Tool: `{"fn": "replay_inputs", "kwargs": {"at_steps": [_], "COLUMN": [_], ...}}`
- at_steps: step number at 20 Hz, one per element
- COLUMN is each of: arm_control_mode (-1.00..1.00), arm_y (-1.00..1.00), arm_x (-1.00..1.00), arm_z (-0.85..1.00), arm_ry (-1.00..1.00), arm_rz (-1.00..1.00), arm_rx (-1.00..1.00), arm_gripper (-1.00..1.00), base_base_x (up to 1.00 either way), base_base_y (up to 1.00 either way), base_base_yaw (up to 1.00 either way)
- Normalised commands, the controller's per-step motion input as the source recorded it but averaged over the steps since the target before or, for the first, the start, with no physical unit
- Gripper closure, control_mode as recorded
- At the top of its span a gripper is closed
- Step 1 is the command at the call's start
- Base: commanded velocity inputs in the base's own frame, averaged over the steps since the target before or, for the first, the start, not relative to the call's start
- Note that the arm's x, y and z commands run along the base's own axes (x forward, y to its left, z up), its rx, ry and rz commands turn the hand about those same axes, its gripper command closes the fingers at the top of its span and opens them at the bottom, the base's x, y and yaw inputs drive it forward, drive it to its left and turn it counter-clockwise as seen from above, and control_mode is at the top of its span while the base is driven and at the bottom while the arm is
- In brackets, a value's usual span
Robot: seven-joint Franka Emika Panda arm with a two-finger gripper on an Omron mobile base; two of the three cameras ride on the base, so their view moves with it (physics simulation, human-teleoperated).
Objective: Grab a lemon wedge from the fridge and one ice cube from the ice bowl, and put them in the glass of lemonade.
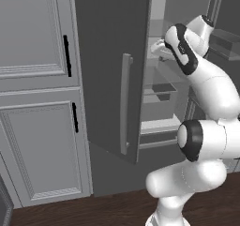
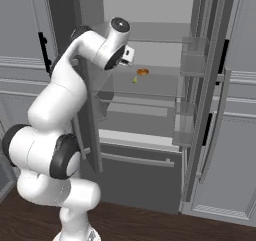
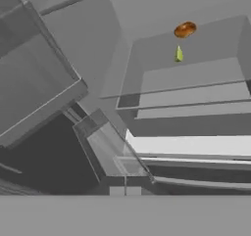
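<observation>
The fridge [image 1: 108, 56] stands with both doors swung open. On a glass shelf inside lies a small yellow-green lemon wedge [image 2: 135, 80] [image 3: 179, 54], just in front of a flat orange-brown item [image 2: 142, 72] [image 3: 185, 29]. My gripper [image 2: 131, 55] [image 1: 157, 48] reaches into the upper left of the fridge, above and to the left of the wedge and well short of it. In the hand view its fingertips [image 3: 125, 191] sit side by side with nothing between them. The ice bowl and the glass of lemonade are out of view.
The left door [image 2: 87, 115], with its bar handle [image 1: 125, 103], stands close beside my arm, and its clear bin [image 3: 112, 152] lies below the hand. The right door carries clear bins [image 2: 192, 60]. Pale panelled cabinets [image 1: 37, 79] [image 2: 240, 150] flank the fridge, and the bottom drawer [image 2: 140, 170] is shut.
</observation>
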Motion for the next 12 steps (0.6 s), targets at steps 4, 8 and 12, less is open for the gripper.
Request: {"fn": "replay_inputs", "kwargs": {"at_steps": [4,8,12], "arm_control_mode": [-1.0,-1.0,-1.0], "arm_y": [-0.15,0.09,0.36], "arm_x": [0.13,-0.03,0.01], "arm_z": [-0.91,-0.64,-0.16], "arm_ry": [0.04,-0.02,-0.01], "arm_rz": [-0.01,0.0,0.0], "arm_rx": [0.29,0.28,0.27], "arm_gripper": [-1.0,-1.0,-1.0], "base_base_x": [0.0,0.0,0.0], "base_base_y": [0.0,0.0,0.0], "base_base_yaw": [0.0,0.0,0.0]}}
